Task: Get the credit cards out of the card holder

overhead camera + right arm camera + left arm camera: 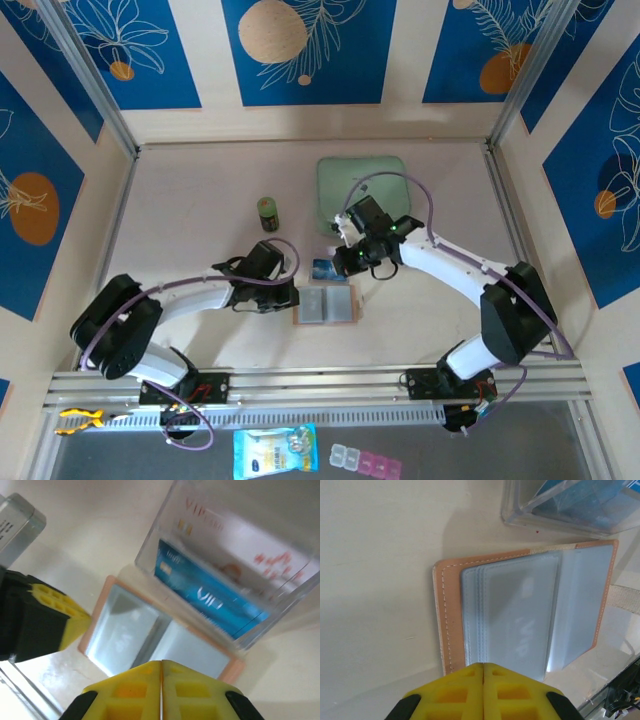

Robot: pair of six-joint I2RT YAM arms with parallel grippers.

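Card holder (325, 305) open flat, long axis left-right

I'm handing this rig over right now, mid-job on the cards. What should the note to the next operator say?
Left hand: shut, empty, at the left edge of the open tan leather-like card holder.
Right hand: shut, empty, above the holder, facing the clear plastic box.
Done: a blue plastic card and a white card stand in that box, just beyond the holder.
Left: faint "VIP" print shows through one grey-clear pocket, so a card may still be inside. Check it and pull it out.
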